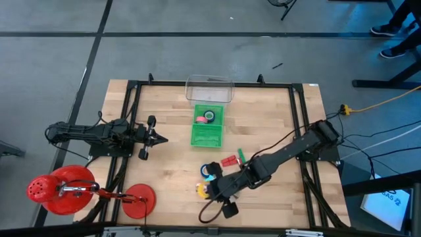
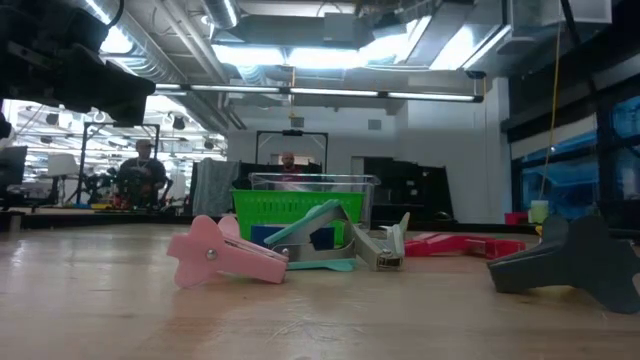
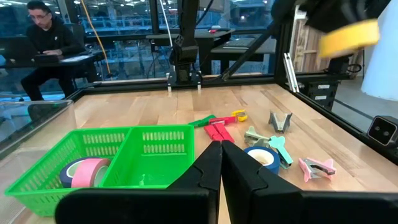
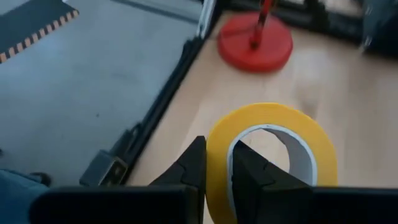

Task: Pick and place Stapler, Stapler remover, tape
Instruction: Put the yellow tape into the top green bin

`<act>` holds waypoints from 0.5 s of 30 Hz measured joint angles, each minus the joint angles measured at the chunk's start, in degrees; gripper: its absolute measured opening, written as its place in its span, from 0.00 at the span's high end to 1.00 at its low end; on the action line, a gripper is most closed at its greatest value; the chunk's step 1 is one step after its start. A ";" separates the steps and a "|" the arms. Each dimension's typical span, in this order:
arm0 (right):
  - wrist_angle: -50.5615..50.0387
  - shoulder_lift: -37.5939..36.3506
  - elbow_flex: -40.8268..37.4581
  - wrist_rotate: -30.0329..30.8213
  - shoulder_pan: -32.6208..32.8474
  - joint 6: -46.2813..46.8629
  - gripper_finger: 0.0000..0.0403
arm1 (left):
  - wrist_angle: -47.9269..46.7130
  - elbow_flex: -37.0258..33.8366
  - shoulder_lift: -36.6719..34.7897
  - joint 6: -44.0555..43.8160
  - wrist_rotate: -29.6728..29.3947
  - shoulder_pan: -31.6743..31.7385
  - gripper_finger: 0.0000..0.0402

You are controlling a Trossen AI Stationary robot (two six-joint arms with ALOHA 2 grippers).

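My right gripper point(image 1: 209, 192) is near the table's near edge, shut on a yellow tape roll point(image 4: 273, 143), which also shows high in the left wrist view point(image 3: 351, 37). A blue tape roll point(image 1: 210, 171) lies flat beside several claw-shaped staple removers point(image 3: 273, 146). The red stapler point(image 1: 229, 160) lies on the wood just beyond them. The green basket point(image 1: 208, 135) holds a pink tape roll point(image 3: 87, 171). My left gripper point(image 3: 219, 165) waits shut at the table's left point(image 1: 158, 138), touching nothing. My right gripper holds the yellow tape roll by its ring wall point(image 4: 217, 158). One finger point(image 4: 249, 168) is inside the hollow centre and the other point(image 4: 189, 165) is outside. The fingers slant in from the table's right. The roll is lifted clear of the table, roughly flat but tilted in the hold.
A clear plastic box point(image 1: 209, 89) stands behind the green basket at the far edge. A red lamp with a round base point(image 1: 138, 196) sits at the near left corner. A black frame rail point(image 1: 299, 125) runs around the table. People sit in the room beyond.
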 joint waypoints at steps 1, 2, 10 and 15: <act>-0.07 -0.01 0.92 -0.01 -0.17 -0.87 0.89 | 0.01 0.01 -0.01 0.00 0.00 0.00 0.99; -0.05 -0.02 1.64 0.00 -0.41 -1.72 0.89 | 0.01 0.01 0.00 0.00 0.00 0.00 0.98; -0.27 -0.04 4.59 -0.19 -4.06 -9.41 0.88 | 0.00 0.01 0.00 0.00 0.00 0.00 0.98; -0.27 -0.04 4.94 -0.61 -7.99 -13.55 0.88 | 0.00 -0.01 -0.01 0.00 0.00 0.00 0.99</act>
